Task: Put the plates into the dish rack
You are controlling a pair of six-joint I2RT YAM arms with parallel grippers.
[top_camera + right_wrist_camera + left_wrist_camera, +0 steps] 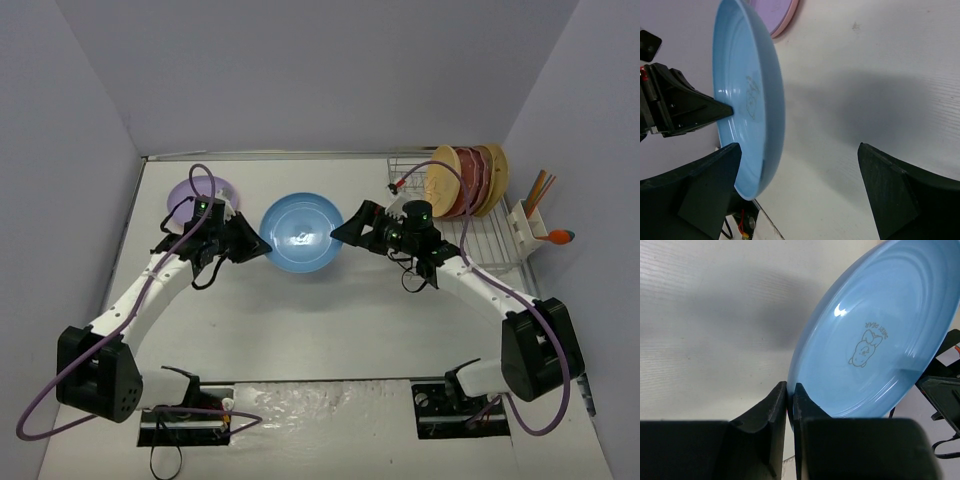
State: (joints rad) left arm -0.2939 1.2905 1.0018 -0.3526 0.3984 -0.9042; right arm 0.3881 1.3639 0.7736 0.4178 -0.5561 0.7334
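Two arms mid-handover, I'd say — left gripper (790,390) pinching the round glossy blue plate (300,235) by its rim, right gripper (799,150) spread wide, needing to close on the opposite edge.

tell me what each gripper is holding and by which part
The left gripper pinches the blue plate by its rim, tilted up. The right gripper is open at the opposite rim, holding nothing.
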